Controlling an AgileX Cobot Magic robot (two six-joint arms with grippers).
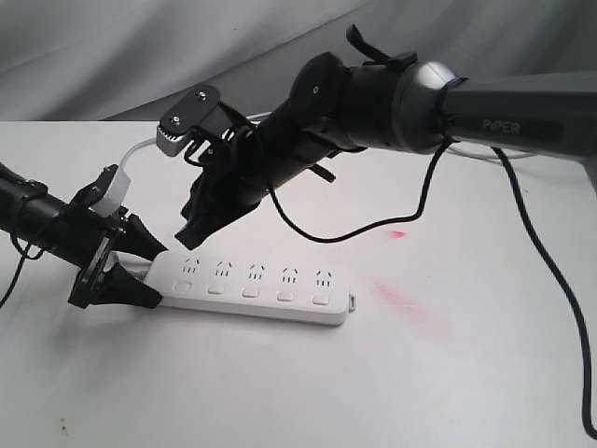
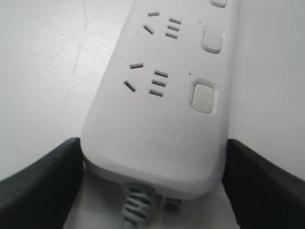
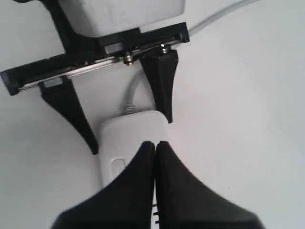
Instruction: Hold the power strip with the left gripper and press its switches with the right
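The white power strip (image 1: 252, 283) lies flat on the white table, its cord end to the left. Its five switches (image 1: 249, 293) run along the near side, one below each socket. My left gripper (image 1: 147, 266) has its two pointed black fingers against both sides of the cord end (image 2: 157, 138) and is shut on it. Three switches (image 2: 202, 97) show beyond them. My right gripper (image 1: 187, 239) on the PIPER arm is shut, tips together (image 3: 155, 144). It hangs over the strip's cord end (image 3: 128, 131), beside the first switch (image 3: 116, 167). Whether the tips touch the strip is unclear.
The grey-white cord (image 1: 131, 161) curves back from the strip behind the left arm. A loose black cable (image 1: 373, 229) sags from the right arm and runs down well right of the strip. Red smears (image 1: 401, 299) mark the table right of the strip. Grey cloth hangs at the back.
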